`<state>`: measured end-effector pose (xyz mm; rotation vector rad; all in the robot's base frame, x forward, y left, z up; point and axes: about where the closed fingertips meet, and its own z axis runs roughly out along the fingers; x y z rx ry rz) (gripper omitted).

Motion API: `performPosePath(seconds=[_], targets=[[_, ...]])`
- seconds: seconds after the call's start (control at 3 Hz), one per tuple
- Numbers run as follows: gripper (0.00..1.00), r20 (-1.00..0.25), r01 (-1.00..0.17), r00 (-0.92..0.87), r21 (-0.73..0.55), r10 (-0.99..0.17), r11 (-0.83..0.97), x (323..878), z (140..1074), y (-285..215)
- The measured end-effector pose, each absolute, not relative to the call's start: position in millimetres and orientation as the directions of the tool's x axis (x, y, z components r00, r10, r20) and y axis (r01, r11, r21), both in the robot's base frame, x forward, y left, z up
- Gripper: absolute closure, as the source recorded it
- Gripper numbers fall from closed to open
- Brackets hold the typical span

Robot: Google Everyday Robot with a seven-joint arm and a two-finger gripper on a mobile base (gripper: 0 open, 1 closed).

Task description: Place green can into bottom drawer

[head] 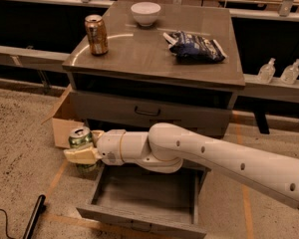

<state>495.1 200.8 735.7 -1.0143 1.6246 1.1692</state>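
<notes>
My gripper (82, 150) is shut on the green can (80, 139), held upright with its silver top showing. It hangs low, just left of the cabinet, beside the back left corner of the open bottom drawer (145, 193). The drawer is pulled out and its grey wood-grain floor shows bare. My white arm (199, 156) reaches across from the right, over the drawer's back part. The can is outside the drawer, above the floor to its left.
On the cabinet top (139, 54) stand a gold-brown can (96, 34), a white bowl (145, 13) and a dark blue bag (195, 46). The middle drawer (149, 111) is shut. A cardboard box (65, 121) sits left of the cabinet. A black stick (34, 215) lies on the floor.
</notes>
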Motion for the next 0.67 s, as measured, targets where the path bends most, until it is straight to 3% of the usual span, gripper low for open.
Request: performPosePath(seconds=[0.67], targets=[[1.00, -0.946, -0.929, -0.276, 0.218, -0.170, 0.298, 499.5, 703.2, 185.2]])
